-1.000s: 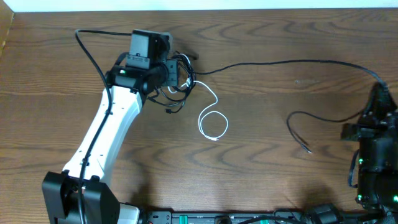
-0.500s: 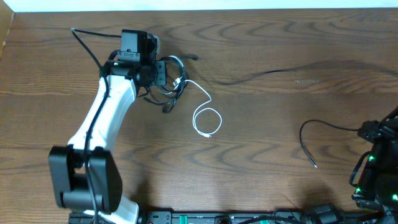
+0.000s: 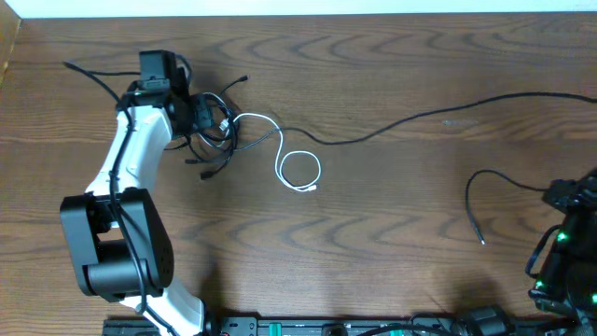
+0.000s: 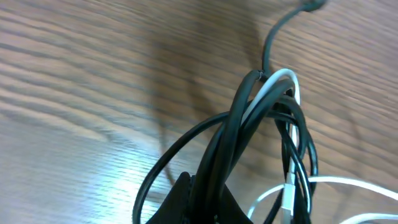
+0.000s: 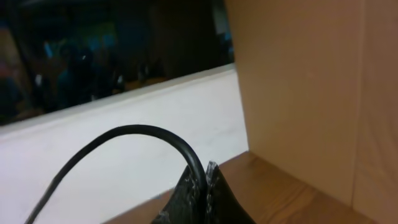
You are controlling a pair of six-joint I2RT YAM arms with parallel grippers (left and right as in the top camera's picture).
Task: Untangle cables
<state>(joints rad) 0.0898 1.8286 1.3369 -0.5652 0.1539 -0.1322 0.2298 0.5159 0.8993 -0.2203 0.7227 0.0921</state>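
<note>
Left jaws: closed, pinched on the knot of thin black and white cords at the far left of the brown wood-grain counter. In the left wrist view the knot is several black strands and one white one, bunched and running down into the closed tips. It hangs a little clear of the wood there.

Right jaws: closed on a thin black cord with a free plug end at the right edge of the counter. In the right wrist view this cord arcs up out of the tips and off to the left.

Layout:
- The thin white cord leaves the knot to the right and ends in a small flat loop on the counter, just beside the knot.
- A long thin black cord runs from the knot across the counter to the far right edge.
- I cannot tell whether it is the same cord the right jaws hold.

Handling, my judgement:
- All of it is light, limp and thin. It will follow any pull and has no stiffness to push with.
- The jackets look smooth, so a strand may slide through a loose pinch.
- The plug ends are the likely snags.
- Hauling on a far end would probably cinch the knot tighter.

Where to take hold, my judgement:
- Keep one pinch on the body of the knot.
- Take a single strand close to where it leaves the knot.
- The white cord looks the best candidate, since its loop lies apart from the black ones.
</note>
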